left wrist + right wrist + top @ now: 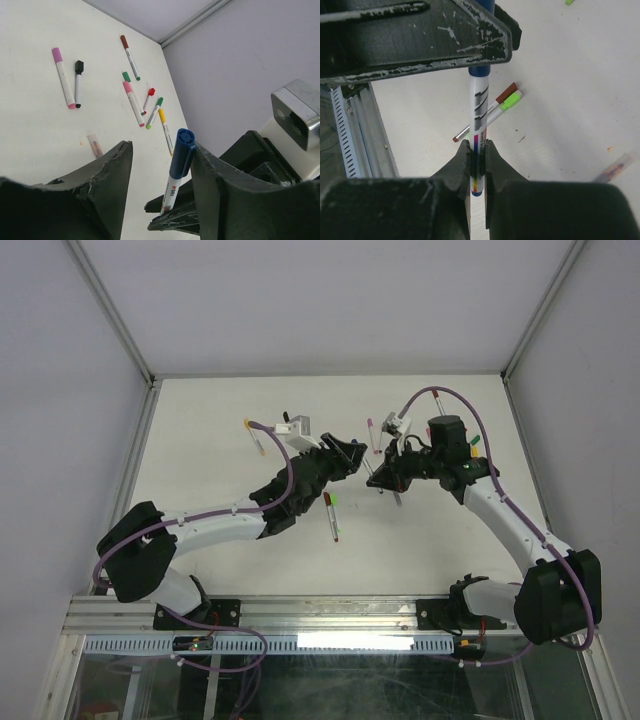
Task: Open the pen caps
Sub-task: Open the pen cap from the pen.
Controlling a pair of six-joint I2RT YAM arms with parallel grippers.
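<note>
Left wrist view: blue pen cap (181,150) stands upright between the left gripper (161,150) fingers. Jaws are spread wide, cap close to one finger, not clamped. The right wrist view shows the right gripper (478,152) pinching that pen's white barrel (479,107) below the cap. Barrel print is unreadable. Brown cap (507,91) and green cap (512,101) sit on pens lying on the table (220,440). Top view: both arms reach inward and the claws meet mid-table.

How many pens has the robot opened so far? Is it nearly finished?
Barely started. Done: no pen looks clearly opened. In hand: the right gripper pinches a white pen barrel whose blue plastic cap is still on; the open left gripper straddles that cap. Left: the pink-capped pen, black-capped pen, dark red-capped pen and others on the white table all look capped.
</note>
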